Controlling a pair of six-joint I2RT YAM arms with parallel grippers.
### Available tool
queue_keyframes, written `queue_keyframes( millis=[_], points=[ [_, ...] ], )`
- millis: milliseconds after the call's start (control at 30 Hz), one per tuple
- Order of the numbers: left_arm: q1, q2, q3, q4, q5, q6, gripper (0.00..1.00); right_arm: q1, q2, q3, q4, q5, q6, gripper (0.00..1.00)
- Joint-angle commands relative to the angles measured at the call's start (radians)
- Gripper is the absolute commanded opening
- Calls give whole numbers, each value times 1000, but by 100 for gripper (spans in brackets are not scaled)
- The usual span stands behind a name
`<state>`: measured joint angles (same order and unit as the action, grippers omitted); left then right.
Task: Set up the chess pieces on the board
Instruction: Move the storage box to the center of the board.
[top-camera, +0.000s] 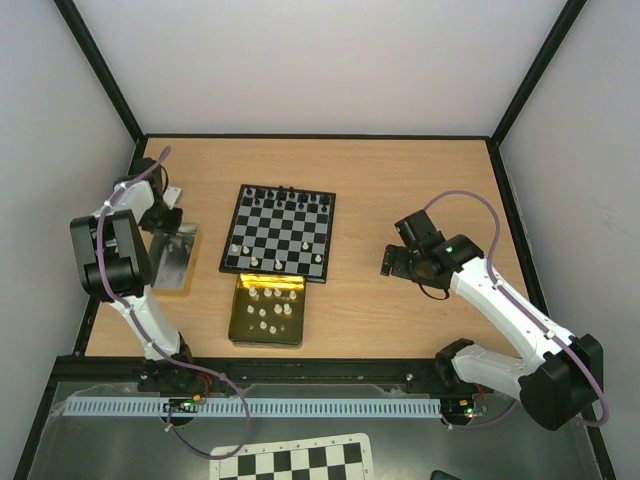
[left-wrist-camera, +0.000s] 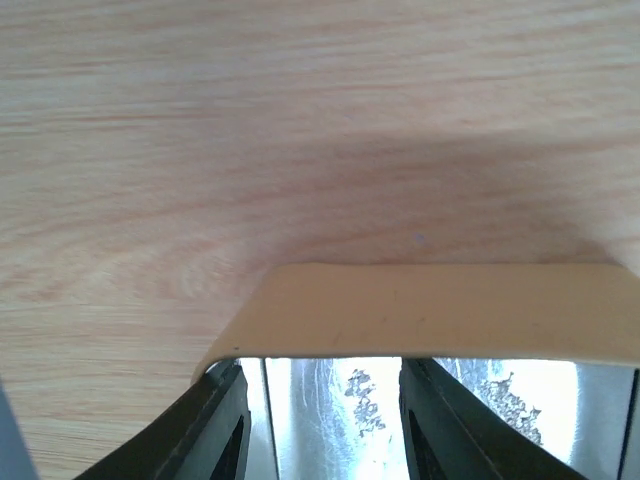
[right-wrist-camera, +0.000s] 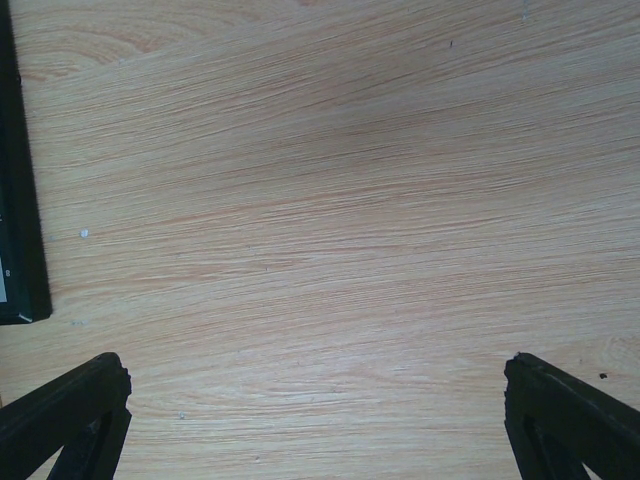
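The light wooden counter holds the small black-and-grey square board in its middle, with the square gold tin just in front. The left claw is at a tilted shiny metal lid; nobody can tell if it grips. The right claw is spread wide over bare wood, right of the board. Tiny black chess pieces line the board's far row; cream ones sit in the tin.

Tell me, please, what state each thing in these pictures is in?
Board: partly set; black pieces along the far edge, few white pieces at the near edge.
Tin: open, more white pieces inside.
Lid: off the tin, beneath the left hand.
Left hand: over the lid, grip unclear.
Right hand: open, empty.
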<state>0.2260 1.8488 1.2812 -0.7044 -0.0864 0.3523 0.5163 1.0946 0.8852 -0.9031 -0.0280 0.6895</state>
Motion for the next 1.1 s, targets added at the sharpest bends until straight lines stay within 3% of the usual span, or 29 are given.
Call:
queue_keyframes(
  millis=[0, 167, 433, 567, 833, 1067],
  points=[
    [34, 57, 76, -12, -48, 29, 43, -4, 2, -5, -14, 8, 5, 97],
    [63, 89, 117, -15, -64, 56, 43, -4, 16, -3, -14, 10, -5, 97],
    [105, 73, 64, 26, -88, 102, 44, -3, 34, -12, 6, 6, -12, 98],
    [95, 27, 84, 11, -20, 108, 49, -4, 44, -17, 22, -9, -12, 98],
    [41, -71, 256, -149, 103, 66, 52, -4, 70, 26, 20, -8, -23, 98],
    [-53, -224, 191, -298, 164, 93, 49, -3, 73, 40, 16, -40, -27, 97]
  ],
)
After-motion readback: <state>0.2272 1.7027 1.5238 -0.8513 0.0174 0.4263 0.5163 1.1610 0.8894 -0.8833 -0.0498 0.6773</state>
